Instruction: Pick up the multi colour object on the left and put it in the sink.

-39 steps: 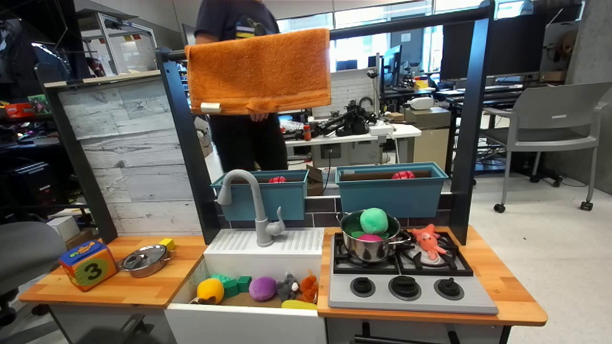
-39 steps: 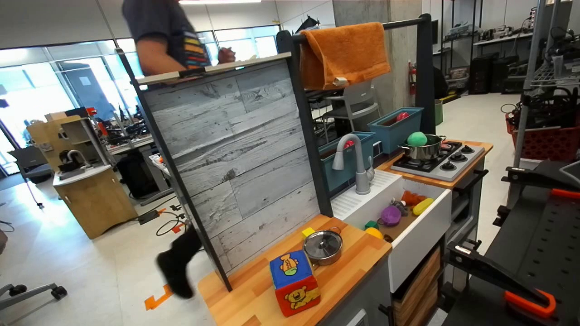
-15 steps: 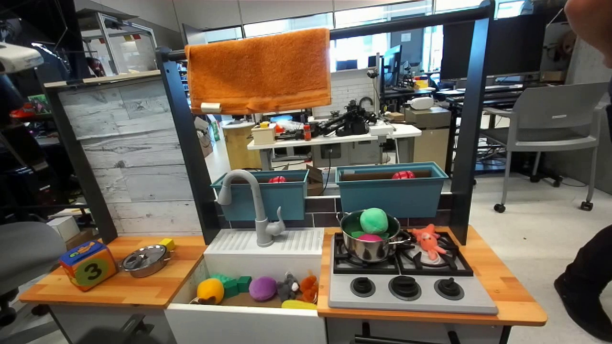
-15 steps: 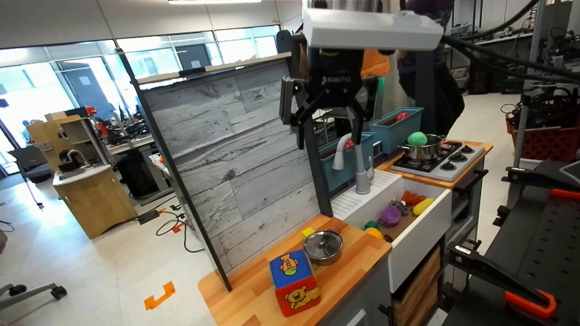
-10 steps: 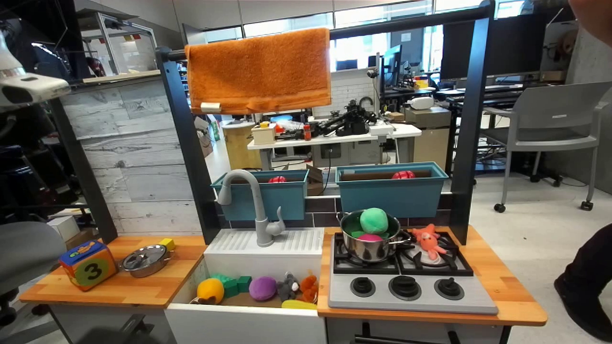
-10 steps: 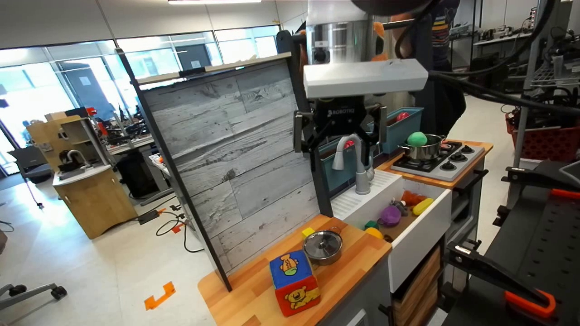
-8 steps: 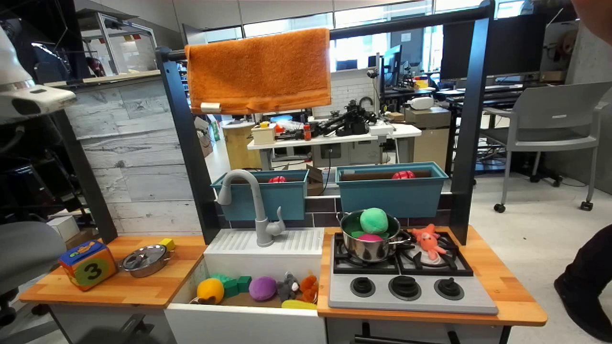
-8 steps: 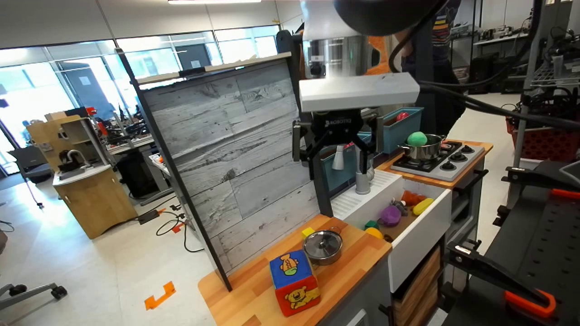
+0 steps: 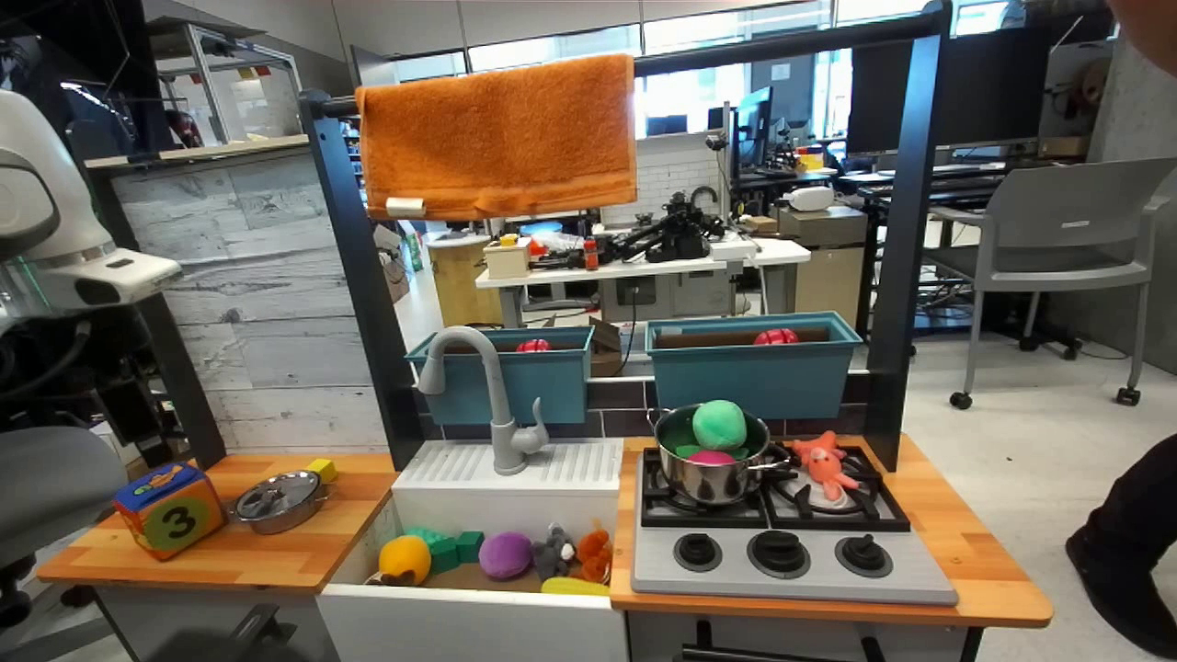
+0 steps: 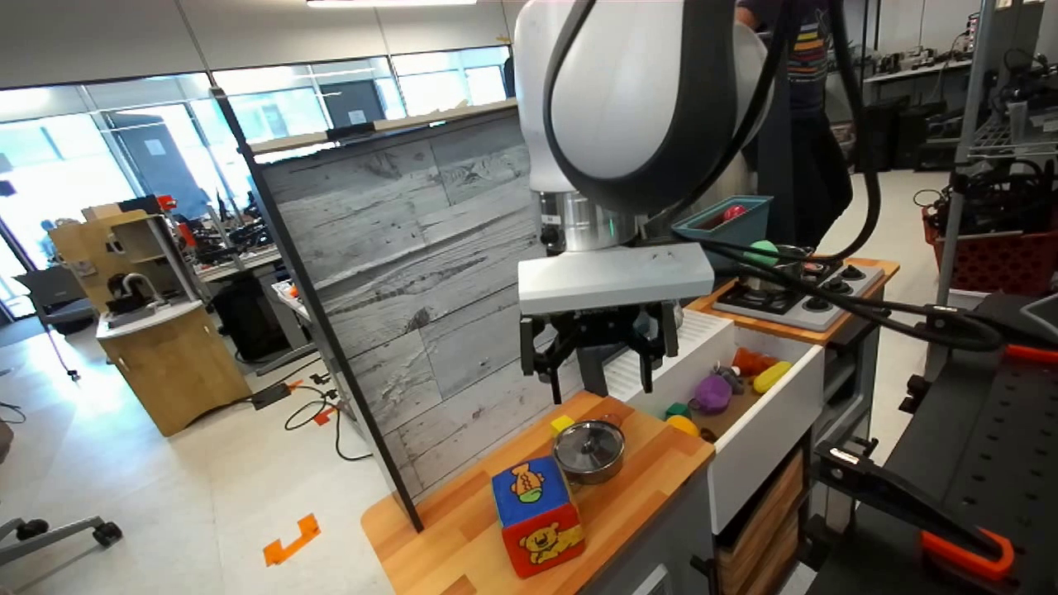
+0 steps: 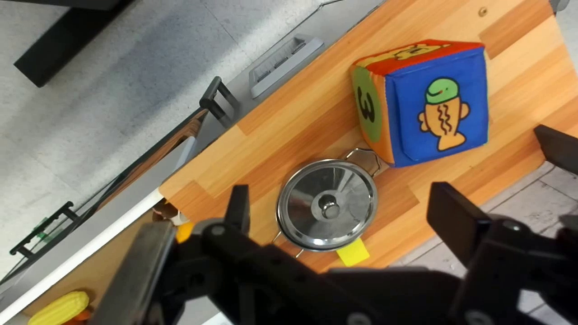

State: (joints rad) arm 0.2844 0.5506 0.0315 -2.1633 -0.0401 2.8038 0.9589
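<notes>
The multi colour object, a soft cube with a blue fish face, a red bear face and a "3" face, sits on the left wooden counter in both exterior views. It also shows in the wrist view. My gripper is open and empty, pointing down above the counter's back part, higher than the cube and apart from it. In the wrist view the open fingers frame the lidded pot, with the cube beyond. The white sink holds several toys; its front panel shows in an exterior view.
A shiny lidded pot stands close beside the cube, with a small yellow block behind it. A wood-look panel rises behind the counter. A grey faucet stands behind the sink. A stove with a pot is right of it.
The arm came into view after 2.6 seconds ago and has lowered toward the left counter, gripper open. The person moved from behind the kitchen to its right side. The cube has not moved.
</notes>
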